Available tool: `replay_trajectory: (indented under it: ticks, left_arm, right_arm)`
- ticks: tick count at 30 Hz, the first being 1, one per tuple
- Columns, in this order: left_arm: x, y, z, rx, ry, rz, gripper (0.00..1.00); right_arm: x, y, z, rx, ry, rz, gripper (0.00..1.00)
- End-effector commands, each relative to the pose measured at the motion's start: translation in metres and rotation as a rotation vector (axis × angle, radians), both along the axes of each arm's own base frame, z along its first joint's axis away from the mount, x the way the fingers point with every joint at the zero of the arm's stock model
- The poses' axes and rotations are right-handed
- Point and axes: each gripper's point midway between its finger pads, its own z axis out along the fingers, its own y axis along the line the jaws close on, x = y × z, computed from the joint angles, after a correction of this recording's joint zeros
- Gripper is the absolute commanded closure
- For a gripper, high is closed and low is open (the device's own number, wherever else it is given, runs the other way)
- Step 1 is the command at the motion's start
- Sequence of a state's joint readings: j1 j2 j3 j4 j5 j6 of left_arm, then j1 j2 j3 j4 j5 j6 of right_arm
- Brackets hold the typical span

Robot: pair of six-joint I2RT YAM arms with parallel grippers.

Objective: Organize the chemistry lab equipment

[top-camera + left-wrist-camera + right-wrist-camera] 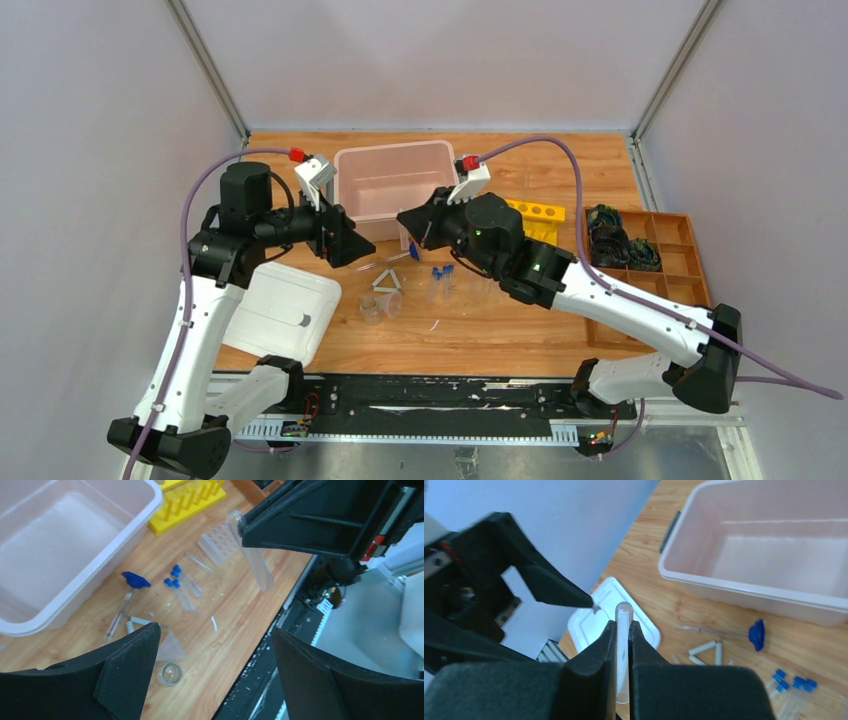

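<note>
The right pincer [623, 625] was clamped on a long clear plastic tube [623, 611], holding it in the air over the middle of the desk [520, 330], near the pale pink plastic bin [390, 149] at the far edge. The left pincer [216, 630] gaped wide, holding nothing. Small clear blue-capped tubes [176, 580] lay mid-desk, near a small white triangle [702, 648] and a small clear plastic cup [170, 673].

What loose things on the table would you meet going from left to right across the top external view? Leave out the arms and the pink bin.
white lid → small clear cup → blue-capped tubes → yellow rack → wooden compartment tray
</note>
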State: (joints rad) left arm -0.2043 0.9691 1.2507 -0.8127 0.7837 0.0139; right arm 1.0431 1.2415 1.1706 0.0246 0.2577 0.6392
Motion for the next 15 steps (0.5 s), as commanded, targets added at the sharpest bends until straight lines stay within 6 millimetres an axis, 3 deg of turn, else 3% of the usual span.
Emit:
replay_trajectory:
  ticks: [1, 6, 15]
  left_arm:
    - [-0.013, -0.018, 0.009, -0.127, 0.056, -0.092, 0.14]
    - [-0.018, -0.026, 0.009, -0.194, 0.113, -0.128, 0.18]
    - [-0.014, -0.029, -0.001, -0.236, 0.163, -0.107, 0.3]
  right_arm:
    - [-0.008, 0.028, 0.034, 0.068, -0.084, 0.059, 1.0]
    - [-0.016, 0.045, 0.039, 0.081, -0.094, 0.1, 1.0]
    - [-0.017, 0.053, 0.046, 0.129, -0.103, 0.104, 1.0]
